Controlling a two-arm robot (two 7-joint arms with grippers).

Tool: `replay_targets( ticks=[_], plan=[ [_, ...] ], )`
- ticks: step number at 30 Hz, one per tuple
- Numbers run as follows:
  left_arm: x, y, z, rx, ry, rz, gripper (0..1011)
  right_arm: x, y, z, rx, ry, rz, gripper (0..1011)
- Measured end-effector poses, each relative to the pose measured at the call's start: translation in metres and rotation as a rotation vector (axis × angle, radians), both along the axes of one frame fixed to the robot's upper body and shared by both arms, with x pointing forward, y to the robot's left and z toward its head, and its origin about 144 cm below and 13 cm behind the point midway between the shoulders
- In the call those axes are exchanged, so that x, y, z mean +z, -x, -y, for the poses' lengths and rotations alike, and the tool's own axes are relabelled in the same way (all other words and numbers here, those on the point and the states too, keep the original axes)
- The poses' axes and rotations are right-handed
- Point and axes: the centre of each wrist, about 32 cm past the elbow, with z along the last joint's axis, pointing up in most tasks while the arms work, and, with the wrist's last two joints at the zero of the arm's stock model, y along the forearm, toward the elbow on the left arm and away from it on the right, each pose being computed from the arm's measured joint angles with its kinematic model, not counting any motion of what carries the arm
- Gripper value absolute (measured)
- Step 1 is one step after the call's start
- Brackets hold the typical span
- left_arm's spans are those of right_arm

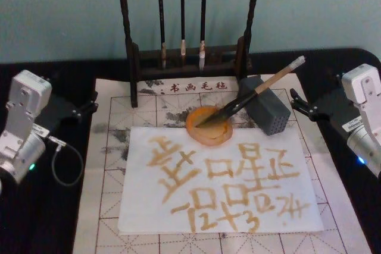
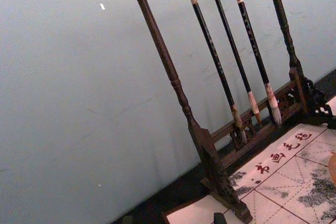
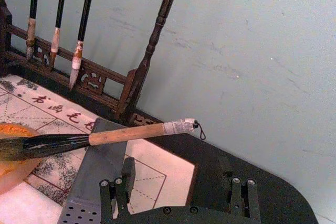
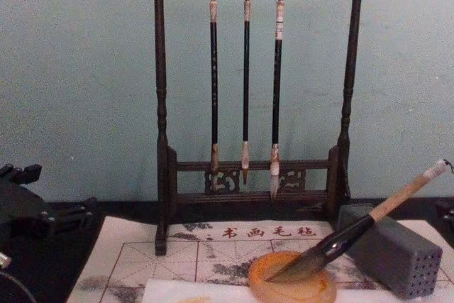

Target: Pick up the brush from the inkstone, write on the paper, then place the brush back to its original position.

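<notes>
and here is the brush [image 1: 250, 96], lying at rest: bushy tip down in the amber inkstone [image 1: 193, 130], handle slanting up and leaning on the grey block [image 1: 271, 114] just beside the dish. nobody has hold of it. the paper [image 1: 143, 206] lies in front of the inkstone on the gridded felt mat [image 1: 102, 206], and it is covered in broad amber characters, several uneven rows of them.

the left gripper [image 1: 89, 104] sits out at the left edge of the mat, low over the black bench [image 1: 36, 224], well apart from the brush; its fingers look parted and hold nothing. the right gripper [image 1: 297, 102] mirrors it on the right, near the block but not touching it, and in the right wrist view its fingers [image 3: 113, 195] stand wide apart and empty, with the pale handle end just ahead of them.

so where are we? writing is on the sheet and the brush is on its dish, which reads like a finished round. it could equally be old strokes with the pick-up not yet begun; from here i cannot settle which.
</notes>
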Motion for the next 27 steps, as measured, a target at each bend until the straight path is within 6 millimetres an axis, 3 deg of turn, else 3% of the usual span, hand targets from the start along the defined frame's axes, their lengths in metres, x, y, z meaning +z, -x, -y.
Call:
replay_targets(
  ticks=[27],
  plan=[
    [0.0000, 0.0000, 0.0000, 0.000, 0.000, 0.000, 1001, 0.0000, 0.0000, 0.0000, 0.000, 0.000, 0.000, 1000]
  ],
)
